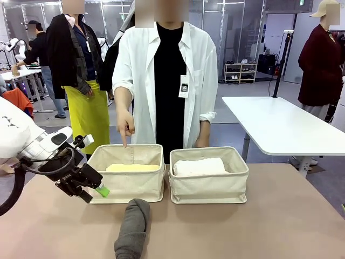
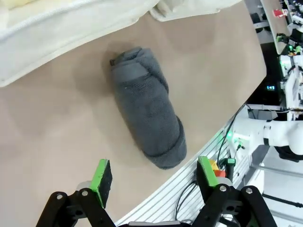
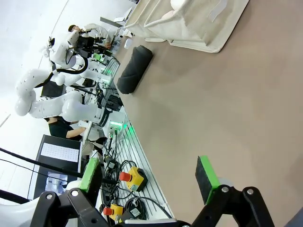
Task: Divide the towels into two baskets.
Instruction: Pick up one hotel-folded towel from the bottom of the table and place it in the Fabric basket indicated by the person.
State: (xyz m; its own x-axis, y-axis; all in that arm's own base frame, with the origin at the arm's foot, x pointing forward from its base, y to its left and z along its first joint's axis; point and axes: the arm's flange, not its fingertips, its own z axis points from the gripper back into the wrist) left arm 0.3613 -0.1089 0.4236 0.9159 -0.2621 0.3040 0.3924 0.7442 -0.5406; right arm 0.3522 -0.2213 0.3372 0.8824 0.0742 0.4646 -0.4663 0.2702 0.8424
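A fuzzy dark grey rolled towel (image 1: 133,229) lies at the brown tabletop's (image 1: 259,226) near edge, bare surface around it. The left gripper (image 2: 154,176) hovers above, jaws apart, empty. The right gripper (image 3: 149,175) gapes empty.

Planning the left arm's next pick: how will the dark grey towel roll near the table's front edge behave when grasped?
The dark grey towel roll looks like soft, thick terry, so it should squash between the pads rather than slip. Its outer wrap seems loose at one end, so it may sag or partly unroll when lifted. The left gripper, open above it, looks wide enough to straddle it.
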